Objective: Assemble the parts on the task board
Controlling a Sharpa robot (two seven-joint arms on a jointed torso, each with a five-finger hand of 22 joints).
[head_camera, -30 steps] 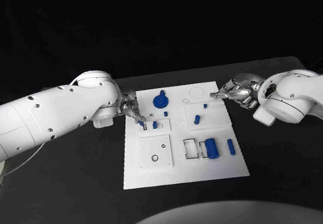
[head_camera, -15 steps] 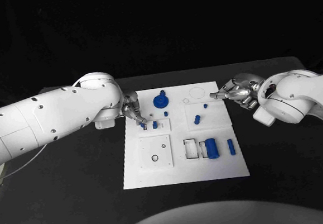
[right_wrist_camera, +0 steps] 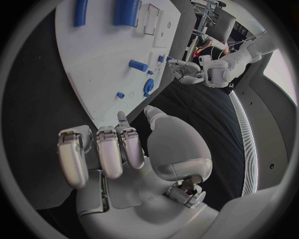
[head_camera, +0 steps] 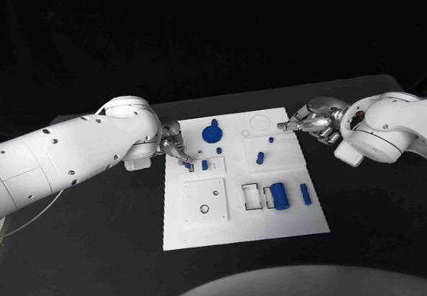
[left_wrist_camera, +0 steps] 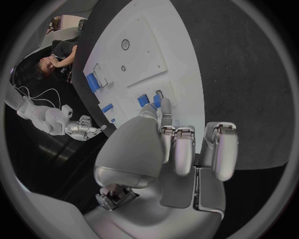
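Observation:
The white task board [head_camera: 288, 219] lies mid-table. My left hand [head_camera: 175, 148] hovers over its left edge, thumb and a finger pinching a small blue part [head_camera: 187, 166] [left_wrist_camera: 157, 101] beside another small blue part [head_camera: 204, 165] [left_wrist_camera: 142, 100] standing in the board. At the board's right edge my right hand [head_camera: 310, 123] [right_wrist_camera: 134, 149] holds nothing, its thumb and forefinger apart, close to a tiny blue part [head_camera: 272, 139]. On the board also lie a round blue part [head_camera: 211, 132], a short blue peg [head_camera: 260, 158], a thick blue cylinder [head_camera: 280, 195] and a blue rod [head_camera: 305, 194].
A white ring [head_camera: 261, 121] and a small black ring [head_camera: 204, 209] sit on the board, with a rectangular slot [head_camera: 252, 196] next to the cylinder. Black table [head_camera: 87, 240] stretches out on both sides of the board.
My left hand has dipped slightly toward the board with the small blue part over the last second. The right hand has not moved.

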